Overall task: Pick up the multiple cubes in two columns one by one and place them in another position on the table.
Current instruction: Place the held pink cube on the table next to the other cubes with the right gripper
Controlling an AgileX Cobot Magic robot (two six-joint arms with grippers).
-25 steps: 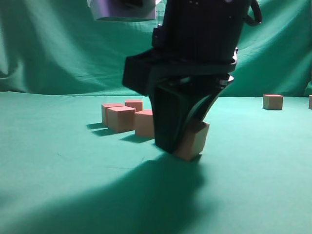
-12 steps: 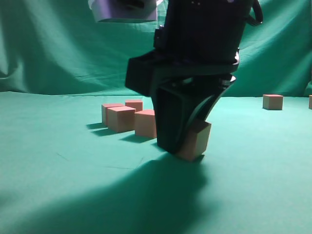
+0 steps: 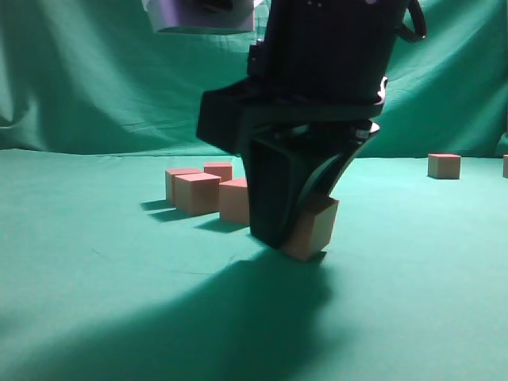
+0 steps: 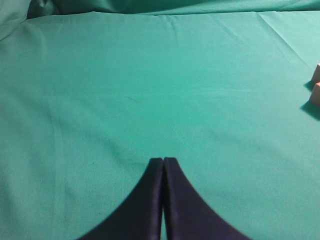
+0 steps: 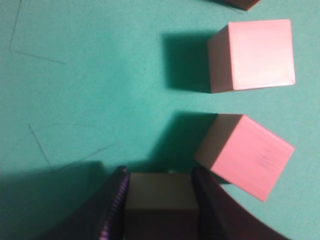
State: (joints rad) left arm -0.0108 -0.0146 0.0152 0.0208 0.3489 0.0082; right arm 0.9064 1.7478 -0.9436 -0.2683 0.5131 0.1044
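Right wrist view: my right claw [image 5: 159, 200] is clamped on one cube [image 5: 161, 192] low against the table [image 5: 90, 90]. Just ahead to its right sit two more cubes [image 5: 243, 155] (the nearer one skewed). My left claw [image 4: 163, 165] is pressed closed, holding nothing.

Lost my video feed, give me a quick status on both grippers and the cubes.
Right gripper shut on a cube, low at the table. Left gripper shut, empty. Nearest cube sits skewed close beside the right fingers.
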